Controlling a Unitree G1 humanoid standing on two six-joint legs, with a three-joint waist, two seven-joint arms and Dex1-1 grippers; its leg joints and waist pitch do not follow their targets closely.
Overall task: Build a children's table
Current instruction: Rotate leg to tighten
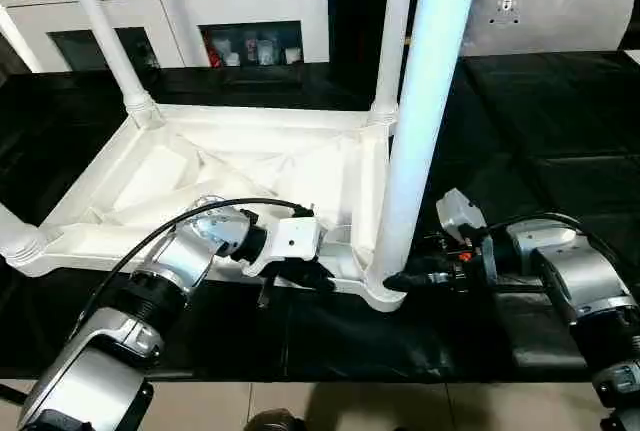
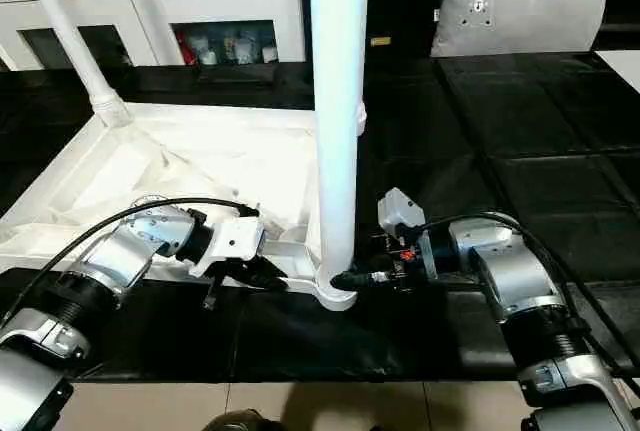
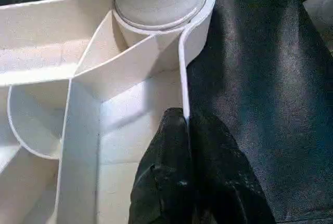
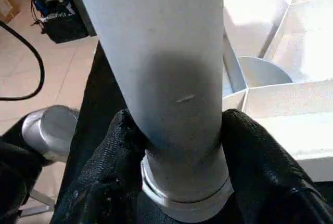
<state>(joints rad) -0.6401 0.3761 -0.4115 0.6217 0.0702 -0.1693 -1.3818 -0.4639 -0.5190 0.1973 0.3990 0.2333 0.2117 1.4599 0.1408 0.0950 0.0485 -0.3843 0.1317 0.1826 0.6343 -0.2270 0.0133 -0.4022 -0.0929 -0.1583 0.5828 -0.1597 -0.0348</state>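
Observation:
The white tabletop point(image 1: 250, 166) lies upside down on the black mat, ribs up. Legs stand in its corner sockets: back left point(image 1: 100, 21), back right point(image 1: 395, 31), and a stub of one at the near left point(image 1: 10, 231). The near right leg point(image 1: 425, 101) rises from its socket point(image 1: 385, 296). My left gripper point(image 1: 300, 276) is shut on the tabletop's thin near rim point(image 3: 183, 78), just beside that socket, one finger inside and one outside. My right gripper point(image 4: 182, 125) is shut around the base of the near right leg point(image 4: 156, 52), right above the socket collar.
A black padded mat point(image 1: 540, 151) covers the work surface, with open room to the right. A grey cushion point(image 2: 520, 6) leans at the back right. A white cabinet point(image 1: 160, 11) stands behind. Tiled floor point(image 1: 300, 406) shows past the mat's near edge.

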